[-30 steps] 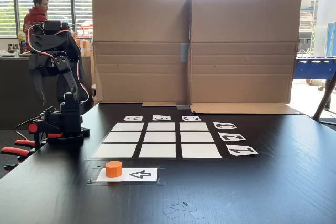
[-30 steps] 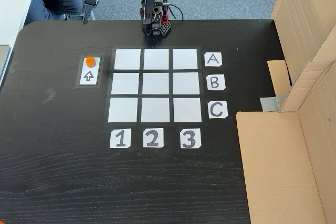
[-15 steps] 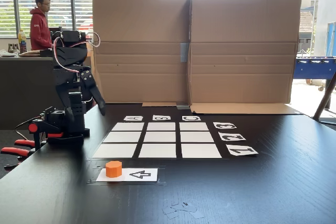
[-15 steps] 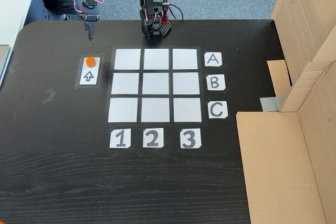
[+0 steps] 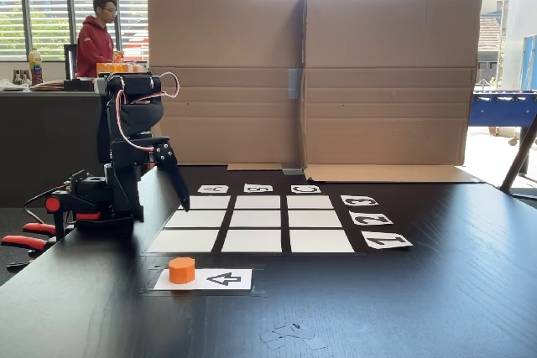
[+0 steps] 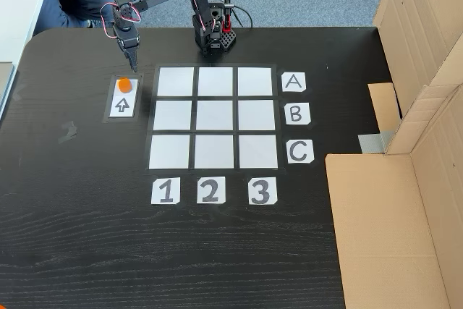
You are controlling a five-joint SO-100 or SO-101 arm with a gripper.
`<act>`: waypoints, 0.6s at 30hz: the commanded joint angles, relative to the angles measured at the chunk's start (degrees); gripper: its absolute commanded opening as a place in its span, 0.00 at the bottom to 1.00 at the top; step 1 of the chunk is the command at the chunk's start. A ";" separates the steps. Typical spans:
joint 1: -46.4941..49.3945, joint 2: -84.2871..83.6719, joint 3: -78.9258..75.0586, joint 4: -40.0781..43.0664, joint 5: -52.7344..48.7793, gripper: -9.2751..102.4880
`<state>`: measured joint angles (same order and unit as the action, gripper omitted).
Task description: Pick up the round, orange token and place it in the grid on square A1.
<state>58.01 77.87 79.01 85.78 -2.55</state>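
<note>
From my station I see the gripper (image 6: 133, 64) hanging over the black table (image 6: 72, 200), its tips pointing down just short of the token (image 6: 124, 84). In a fixed view from table level the gripper (image 5: 182, 199) sits by the far-left corner of the grid (image 5: 252, 224), with air under it. Its fingers are partly open with nothing between them, though the tips are small and dark and I cannot tell for certain how far they are parted.

The orange token (image 5: 181, 270) rests on the end of a white card with a black arrow (image 6: 122, 104), just beside the grid's left edge in the view from above. The token is apart from the gripper and untouched.

The grid (image 6: 214, 117) lies with all nine white cells bare. Square A1 (image 6: 176, 82) is the corner cell nearest the token, where the row marked by label A (image 6: 294, 82) meets the column marked by label 1 (image 6: 165, 191).

The arm's base (image 6: 214, 34) stands at the far table edge. A cardboard screen (image 5: 310, 73) stands behind the grid, and a person (image 5: 96, 35) stands in the background.
</note>
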 commanded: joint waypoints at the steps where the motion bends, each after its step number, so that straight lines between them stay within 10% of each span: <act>1: -0.35 -0.97 -3.60 -1.05 0.44 0.35; 18: -0.70 -9.32 -4.92 -7.03 0.44 0.35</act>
<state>57.92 68.55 76.03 79.63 -2.55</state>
